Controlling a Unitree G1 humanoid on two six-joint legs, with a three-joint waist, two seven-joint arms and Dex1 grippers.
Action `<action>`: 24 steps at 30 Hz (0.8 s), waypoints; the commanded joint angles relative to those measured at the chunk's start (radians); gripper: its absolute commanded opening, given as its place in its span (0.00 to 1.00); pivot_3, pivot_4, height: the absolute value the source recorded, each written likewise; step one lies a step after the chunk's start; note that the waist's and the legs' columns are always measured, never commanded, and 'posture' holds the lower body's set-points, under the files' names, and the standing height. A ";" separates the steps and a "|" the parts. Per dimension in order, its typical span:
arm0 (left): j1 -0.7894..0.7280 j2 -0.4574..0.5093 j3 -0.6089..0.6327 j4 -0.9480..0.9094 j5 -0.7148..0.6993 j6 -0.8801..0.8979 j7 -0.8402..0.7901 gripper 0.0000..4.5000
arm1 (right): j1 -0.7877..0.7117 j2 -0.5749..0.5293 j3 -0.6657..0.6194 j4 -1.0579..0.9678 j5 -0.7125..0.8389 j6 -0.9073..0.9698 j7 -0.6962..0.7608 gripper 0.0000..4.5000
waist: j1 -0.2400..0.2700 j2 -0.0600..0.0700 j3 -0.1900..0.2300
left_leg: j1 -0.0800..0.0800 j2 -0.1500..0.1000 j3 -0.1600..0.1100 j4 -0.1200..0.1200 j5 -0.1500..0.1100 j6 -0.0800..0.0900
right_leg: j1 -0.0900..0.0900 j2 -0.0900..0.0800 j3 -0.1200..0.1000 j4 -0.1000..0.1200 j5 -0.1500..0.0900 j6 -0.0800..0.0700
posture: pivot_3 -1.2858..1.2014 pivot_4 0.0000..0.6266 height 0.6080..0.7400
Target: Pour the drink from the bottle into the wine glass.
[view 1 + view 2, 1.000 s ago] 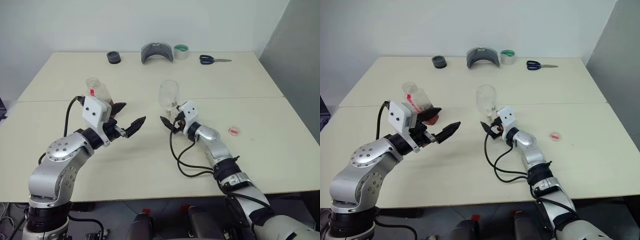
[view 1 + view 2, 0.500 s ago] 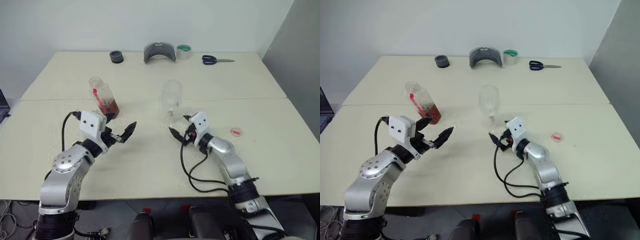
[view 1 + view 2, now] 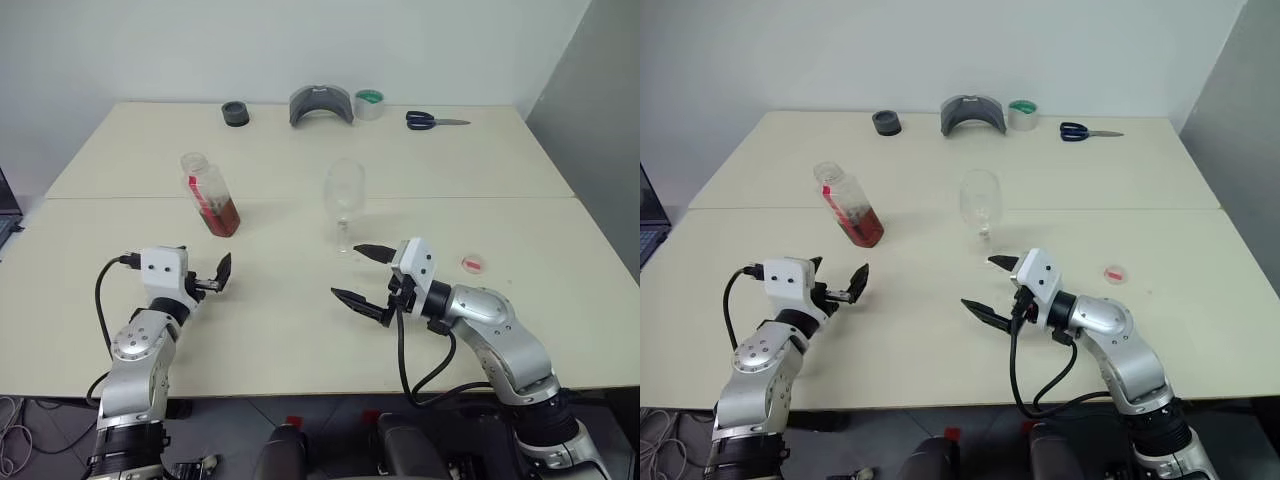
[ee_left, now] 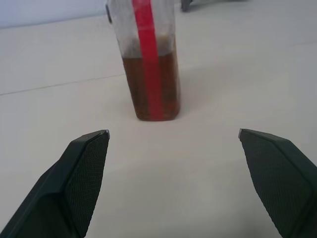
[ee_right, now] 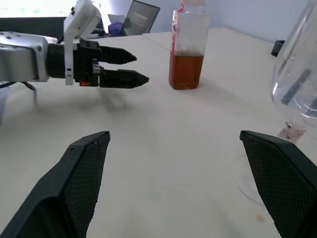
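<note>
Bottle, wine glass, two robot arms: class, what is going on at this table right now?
Nothing is being held. The bottle stands uncapped on the table, about a third full of reddish-brown drink. The wine glass stands beside it and looks empty. The left gripper is open, pointing at the bottle. The right gripper is open, just short of the glass. A small red cap lies to the right.

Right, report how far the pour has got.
Done: the red-and-white cap lies off on the table. In hand: nothing; the left gripper and right gripper are open. Left: the small clear plastic bottle keeps its reddish-brown drink; the clear stemmed wine glass looks empty.
</note>
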 commanded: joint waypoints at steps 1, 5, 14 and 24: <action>-0.061 0.046 0.034 0.089 -0.022 -0.061 -0.060 1.00 | -0.027 0.007 0.012 -0.050 0.023 0.012 -0.001 0.99 | 0.001 0.000 0.000 | 0.000 0.000 0.000 0.000 0.000 0.000 | 0.000 0.000 0.000 0.000 0.000 0.000 | 0.52 0.24 1.00; -0.133 0.085 0.030 0.226 -0.021 -0.121 -0.119 1.00 | -0.045 0.006 0.029 -0.047 0.016 0.011 -0.002 0.99 | 0.003 0.000 0.000 | 0.000 0.000 0.000 0.000 0.000 0.000 | 0.000 0.000 -0.001 0.000 0.000 0.000 | 0.52 0.24 1.00; -0.262 0.104 -0.001 0.397 -0.004 -0.184 -0.199 1.00 | -0.066 0.001 0.042 -0.037 0.017 0.011 0.001 0.99 | 0.005 0.000 0.000 | -0.001 0.000 -0.002 0.000 0.000 -0.001 | -0.001 0.000 -0.002 0.000 0.000 -0.001 | 0.52 0.24 1.00; -0.387 0.106 -0.035 0.466 0.028 -0.190 -0.190 1.00 | -0.073 -0.016 0.039 -0.045 0.025 0.021 0.006 0.99 | 0.006 0.000 0.000 | -0.002 0.000 -0.004 0.000 0.002 -0.004 | -0.001 0.000 -0.003 0.000 0.000 0.000 | 0.52 0.24 1.00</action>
